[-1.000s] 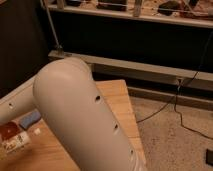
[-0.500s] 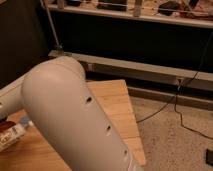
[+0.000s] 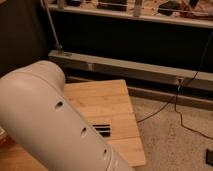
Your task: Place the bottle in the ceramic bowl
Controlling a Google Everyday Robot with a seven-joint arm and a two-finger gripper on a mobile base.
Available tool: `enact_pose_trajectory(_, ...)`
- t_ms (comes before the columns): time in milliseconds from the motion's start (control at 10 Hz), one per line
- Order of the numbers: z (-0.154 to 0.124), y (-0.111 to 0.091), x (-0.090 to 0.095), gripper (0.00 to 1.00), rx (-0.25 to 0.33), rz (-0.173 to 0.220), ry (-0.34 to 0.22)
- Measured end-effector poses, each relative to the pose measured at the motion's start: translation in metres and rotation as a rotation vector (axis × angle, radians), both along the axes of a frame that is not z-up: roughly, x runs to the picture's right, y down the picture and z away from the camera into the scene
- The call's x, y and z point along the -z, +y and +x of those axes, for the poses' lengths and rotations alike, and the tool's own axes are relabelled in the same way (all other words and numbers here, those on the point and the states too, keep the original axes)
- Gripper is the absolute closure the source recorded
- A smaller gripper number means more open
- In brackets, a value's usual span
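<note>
The gripper is nowhere in view: it lies somewhere below or behind the arm (image 3: pixel 55 125), so whether it is holding anything cannot be told. The arm's thick white link, dotted with a row of small holes, fills the left of the view from the left edge down to the bottom.

What has changed is the arm's sweep. A second ago a pale labelled thing and a blue patch showed at the table's left edge, under the link. Half a second ago the labelled thing still showed plainly, with part of the blue patch. Now the link has swung left and slightly down and leaves some table and a reddish thing showing at the lower left. Neither the bottle nor the bowl can be seen, and both are probably behind the arm on the left part of the table (image 3: pixel 112 102). My guess is that the arm is working over that hidden area, but how far the placing has got cannot be judged from here.

The far edge, right edge and near right corner of the bamboo top are bare apart from a short black strip (image 3: pixel 101 129) just beside the arm. Beyond the right edge, a cable (image 3: pixel 165 107) trails over the speckled floor (image 3: pixel 175 145). A grey beam (image 3: pixel 130 67) runs behind the far edge, with a cluttered shelf (image 3: pixel 150 10) above.

No brand, label or writing can be read anywhere
</note>
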State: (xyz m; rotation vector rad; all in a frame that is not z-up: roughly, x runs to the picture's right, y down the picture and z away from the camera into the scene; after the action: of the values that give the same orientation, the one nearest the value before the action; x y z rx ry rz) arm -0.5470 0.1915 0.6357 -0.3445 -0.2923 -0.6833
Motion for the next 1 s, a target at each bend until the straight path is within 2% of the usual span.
enact_pose_trajectory(100,-0.004,0.001,-0.005,0.92,0.013,0.018,0.019)
enact_pose_trajectory(300,-0.007,0.001,-0.018,0.72,0.022,0.053,0.066)
enact_pose_trajectory(500,-0.011,-0.001,-0.032,0.48,0.025,0.106,0.112)
enact_pose_trajectory(600,-0.013,-0.001,-0.036,0.4,0.026,0.119,0.122)
enact_pose_trajectory(700,-0.016,-0.003,-0.043,0.28,0.024,0.144,0.139)
enact_pose_trajectory(800,-0.018,-0.004,-0.048,0.22,0.026,0.158,0.15)
enact_pose_trajectory(1000,-0.025,0.002,-0.057,0.2,0.05,0.192,0.175)
